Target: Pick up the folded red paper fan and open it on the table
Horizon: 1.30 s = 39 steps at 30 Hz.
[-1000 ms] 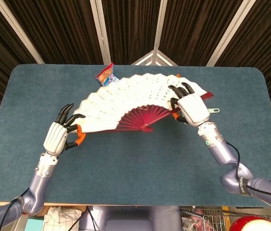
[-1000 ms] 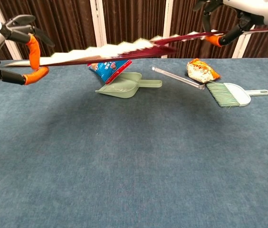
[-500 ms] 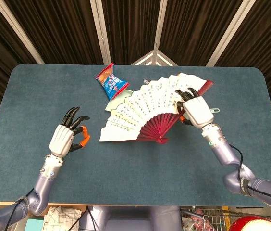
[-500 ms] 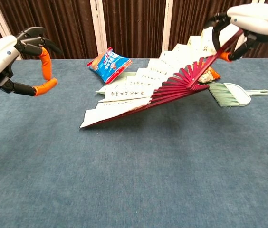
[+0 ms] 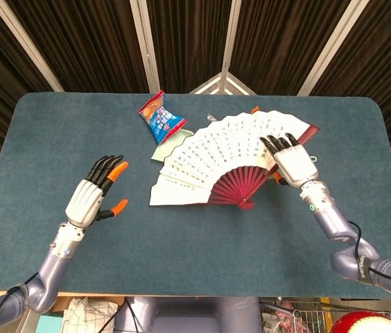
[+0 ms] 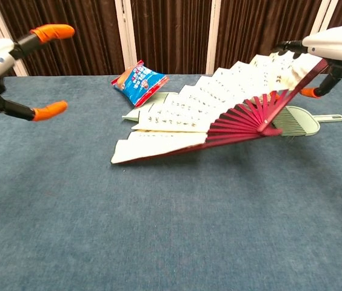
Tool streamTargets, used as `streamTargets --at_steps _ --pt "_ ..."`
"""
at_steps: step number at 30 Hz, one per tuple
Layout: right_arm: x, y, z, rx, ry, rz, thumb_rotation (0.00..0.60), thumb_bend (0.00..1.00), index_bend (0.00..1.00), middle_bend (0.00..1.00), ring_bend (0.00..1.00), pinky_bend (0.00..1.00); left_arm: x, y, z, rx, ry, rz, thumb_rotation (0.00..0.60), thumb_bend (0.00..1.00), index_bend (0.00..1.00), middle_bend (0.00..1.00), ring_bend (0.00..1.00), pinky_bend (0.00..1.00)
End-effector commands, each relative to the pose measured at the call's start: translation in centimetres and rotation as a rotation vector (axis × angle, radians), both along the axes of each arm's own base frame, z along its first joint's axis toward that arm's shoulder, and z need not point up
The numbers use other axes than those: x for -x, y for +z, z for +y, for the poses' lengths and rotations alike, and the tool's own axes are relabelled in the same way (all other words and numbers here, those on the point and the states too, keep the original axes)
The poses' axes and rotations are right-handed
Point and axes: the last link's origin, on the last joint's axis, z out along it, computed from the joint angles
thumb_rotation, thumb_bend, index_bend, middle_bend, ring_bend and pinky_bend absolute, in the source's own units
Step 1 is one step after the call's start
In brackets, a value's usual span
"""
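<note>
While the left hand (image 5: 93, 196) hovers spread and empty, the right hand (image 5: 291, 161), whether gripping or not I cannot tell, is at the raised end of the opened red paper fan (image 5: 220, 163), its far edge resting on the bench (image 5: 195, 236); lowering remains.

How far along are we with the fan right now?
Opening looks done: the fan is spread wide. In hand: its left end rests on the table while its right end is propped up at the right hand; whether that hand grips it I cannot tell. The left hand is open and off to the side. Left: let the raised end settle flat and free the right hand.
</note>
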Motion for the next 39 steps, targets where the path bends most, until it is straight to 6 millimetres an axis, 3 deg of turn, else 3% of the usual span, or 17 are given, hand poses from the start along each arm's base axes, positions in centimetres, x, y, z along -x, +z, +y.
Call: streamTargets --at_steps 1,7,11,15,20,23,31,39 --pt "0.3 0.7 0.3 -0.017 -0.05 0.045 0.6 0.37 0.0 0.09 0.16 0.09 0.8 2.5 -1.4 0.014 0.065 -0.012 0.6 0.43 0.0 0.0 0.0 0.0" --pt "0.0 2.3 1.3 -0.023 -0.1 0.003 0.6 0.34 0.0 0.09 0.16 0.09 2.5 6.5 -4.5 0.014 0.18 0.048 0.6 0.43 0.0 0.0 0.0 0.0" --pt "-0.4 3.9 2.8 -0.034 -0.135 -0.116 0.6 0.34 0.0 0.09 0.16 0.09 4.7 9.7 -8.2 -0.022 0.283 0.156 0.6 0.42 0.0 0.0 0.0 0.0" --pt "-0.1 5.7 6.6 0.022 -0.104 -0.294 0.6 0.34 0.01 0.09 0.16 0.09 7.5 13.7 -11.7 -0.142 0.446 0.292 0.6 0.42 0.04 0.0 0.0 0.0" --pt "2.4 5.8 11.5 0.102 -0.05 -0.337 0.6 0.34 0.1 0.09 0.17 0.09 9.9 16.8 -14.4 -0.204 0.633 0.388 0.6 0.42 0.07 0.0 0.0 0.0" --pt "4.0 5.4 13.9 0.13 -0.068 -0.354 0.6 0.34 0.15 0.09 0.17 0.09 11.0 17.8 -15.2 -0.21 0.71 0.418 0.6 0.42 0.07 0.0 0.0 0.0" --pt "7.1 5.6 18.4 0.176 -0.131 -0.321 0.6 0.34 0.1 0.09 0.16 0.1 12.3 19.3 -16.1 -0.219 0.81 0.422 0.6 0.41 0.05 0.0 0.0 0.0" --pt "7.3 6.6 19.9 0.258 -0.097 -0.287 0.6 0.34 0.04 0.09 0.15 0.1 12.4 19.5 -16.4 -0.234 0.752 0.392 0.6 0.41 0.05 0.0 0.0 0.0"
